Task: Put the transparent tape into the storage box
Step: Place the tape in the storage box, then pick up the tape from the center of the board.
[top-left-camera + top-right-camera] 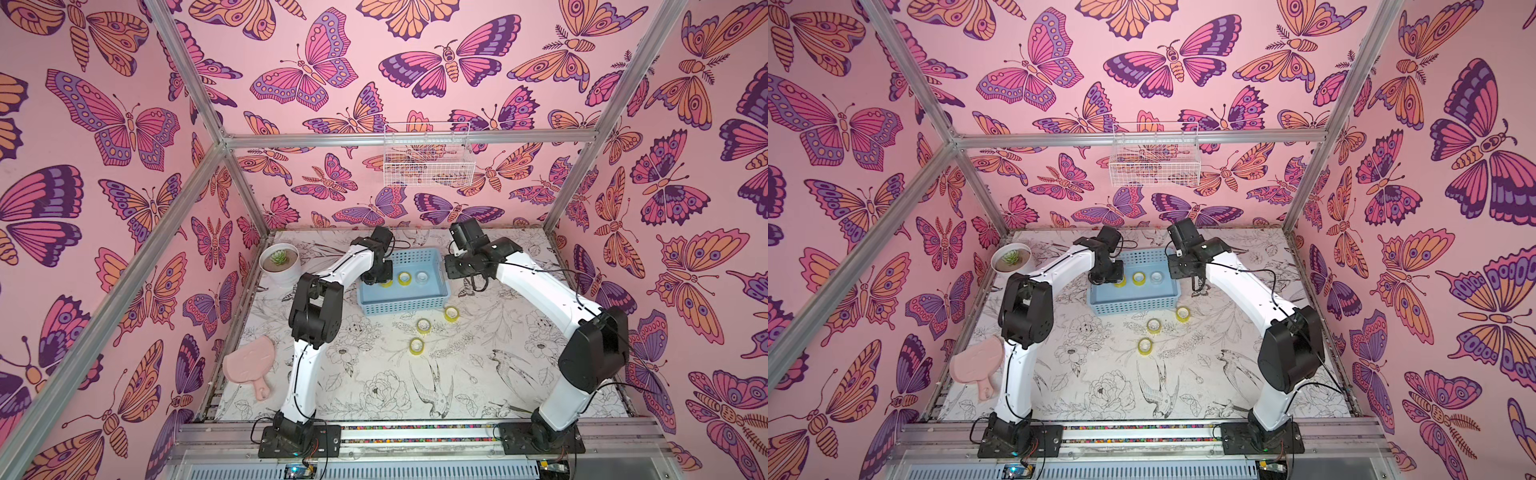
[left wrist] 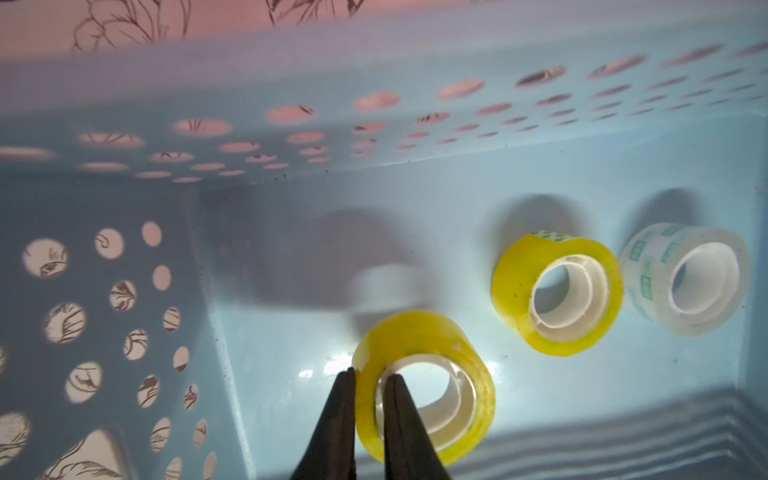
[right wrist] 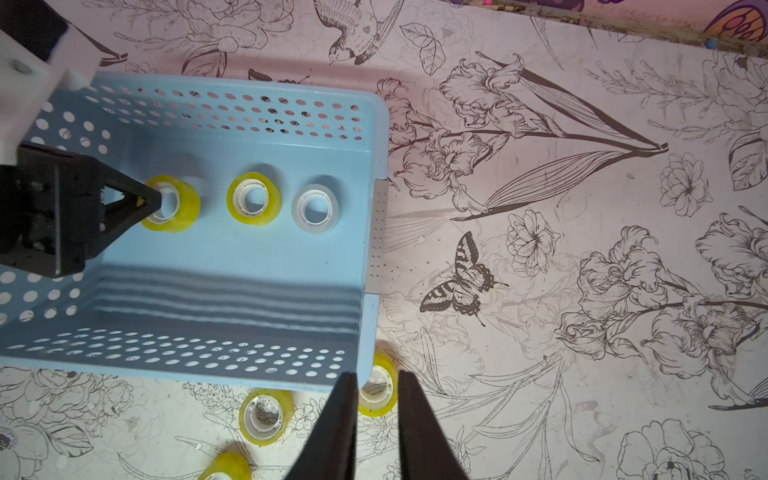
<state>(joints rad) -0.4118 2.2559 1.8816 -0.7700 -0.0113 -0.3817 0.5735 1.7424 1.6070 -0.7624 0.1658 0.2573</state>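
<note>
left gripper (image 2: 370, 375) is clamped on a yellow tape roll (image 2: 415, 332), one finger inside the core, one outside, roll low inside the storage box (image 1: 405, 305) near its left end. 2nd yellow roll (image 2: 513, 291) & the clear roll (image 2: 648, 266) lie flat in a row beside it, all apart. right gripper (image 3: 377, 374) hovers off the box's right end, fingers a little apart, nothing btwn them. 3 more yellow rolls (image 1: 423, 326) sit on the worktop (image 1: 374, 374) in front of the box.
</note>
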